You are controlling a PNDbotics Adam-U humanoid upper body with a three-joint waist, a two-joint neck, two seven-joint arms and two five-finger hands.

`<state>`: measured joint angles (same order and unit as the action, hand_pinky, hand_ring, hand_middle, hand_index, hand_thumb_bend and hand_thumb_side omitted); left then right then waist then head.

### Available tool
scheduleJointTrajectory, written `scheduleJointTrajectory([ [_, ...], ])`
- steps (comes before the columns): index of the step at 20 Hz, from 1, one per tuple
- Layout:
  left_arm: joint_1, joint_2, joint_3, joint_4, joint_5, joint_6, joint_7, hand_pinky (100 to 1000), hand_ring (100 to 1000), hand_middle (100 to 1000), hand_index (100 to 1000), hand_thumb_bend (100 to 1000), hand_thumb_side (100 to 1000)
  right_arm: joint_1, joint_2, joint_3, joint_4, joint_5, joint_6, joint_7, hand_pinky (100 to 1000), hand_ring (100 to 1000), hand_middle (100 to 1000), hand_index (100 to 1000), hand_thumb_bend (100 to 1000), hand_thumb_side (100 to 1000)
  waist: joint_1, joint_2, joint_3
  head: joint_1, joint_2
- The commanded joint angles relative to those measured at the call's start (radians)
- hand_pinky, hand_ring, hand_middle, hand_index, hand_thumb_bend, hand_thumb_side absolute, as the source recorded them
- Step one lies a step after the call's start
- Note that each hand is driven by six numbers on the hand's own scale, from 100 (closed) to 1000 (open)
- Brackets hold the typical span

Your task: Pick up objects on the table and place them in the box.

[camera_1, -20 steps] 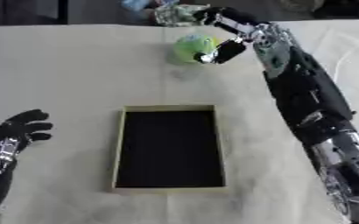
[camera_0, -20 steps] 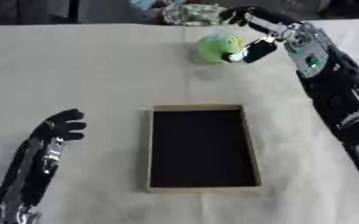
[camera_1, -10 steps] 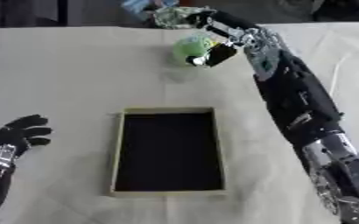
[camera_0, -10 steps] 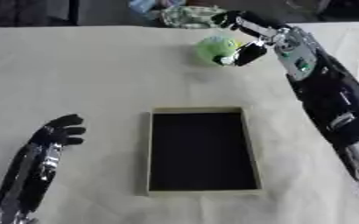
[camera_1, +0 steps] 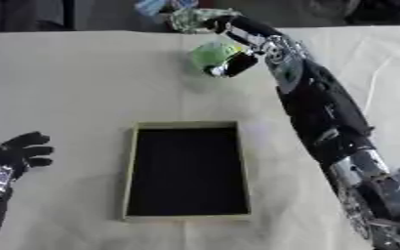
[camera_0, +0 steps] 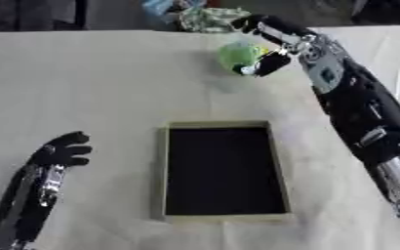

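Note:
A green rounded object (camera_0: 237, 55) sits on the far part of the table, with my open right hand (camera_0: 271, 39) at its right side. Its shadow lies on the cloth just below it. The shallow box (camera_0: 223, 171) with a dark inside and pale rim lies flat at the table's middle, nearer to me than the object. My left hand (camera_0: 58, 152) rests at the lower left with its fingers spread open and nothing in it.
A crumpled pale green and white thing (camera_0: 205, 18) and a blue thing (camera_0: 159, 8) lie at the table's far edge, just behind the green object. The white cloth (camera_0: 92, 88) covers the table.
My right hand has stayed about where it was, by the green object. The whole picture has shifted a bit; my left hand stays at the lower left.

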<state>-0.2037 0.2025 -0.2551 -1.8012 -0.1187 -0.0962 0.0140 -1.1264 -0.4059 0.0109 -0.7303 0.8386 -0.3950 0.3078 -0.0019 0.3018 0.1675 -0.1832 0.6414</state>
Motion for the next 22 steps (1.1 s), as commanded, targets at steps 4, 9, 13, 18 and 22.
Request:
scheduleJointTrajectory([
  [4,-0.011,0.0,0.001,-0.016,-0.008,-0.002,-0.009,722,757,746,846,100,880,-0.022,-0.023,-0.02,0.018,0.087,0.012,-0.032,878,899,896,978,419,263,0.004,-0.014,0.006,-0.012,-0.016],
  [9,-0.01,-0.001,0.001,-0.018,-0.01,-0.001,-0.013,722,757,746,847,100,882,-0.014,-0.027,-0.03,0.05,0.134,0.028,-0.065,879,900,895,977,413,269,0.009,-0.008,0.013,-0.018,-0.015],
  [13,-0.009,-0.002,0.002,-0.019,-0.01,-0.001,-0.015,722,757,747,848,100,884,-0.01,-0.027,-0.035,0.07,0.161,0.038,-0.085,880,899,891,976,410,274,0.012,-0.005,0.015,-0.019,-0.013],
  [18,-0.009,-0.002,0.001,-0.022,-0.01,0.0,-0.017,722,757,747,848,100,885,-0.005,-0.025,-0.036,0.082,0.189,0.045,-0.1,877,891,874,969,395,275,0.016,-0.003,0.019,-0.02,-0.01],
  [22,-0.008,-0.003,0.001,-0.023,-0.012,0.002,-0.019,722,758,747,848,100,887,-0.001,-0.025,-0.039,0.085,0.214,0.061,-0.13,864,870,848,955,379,282,0.019,-0.002,0.021,-0.021,-0.009],
])
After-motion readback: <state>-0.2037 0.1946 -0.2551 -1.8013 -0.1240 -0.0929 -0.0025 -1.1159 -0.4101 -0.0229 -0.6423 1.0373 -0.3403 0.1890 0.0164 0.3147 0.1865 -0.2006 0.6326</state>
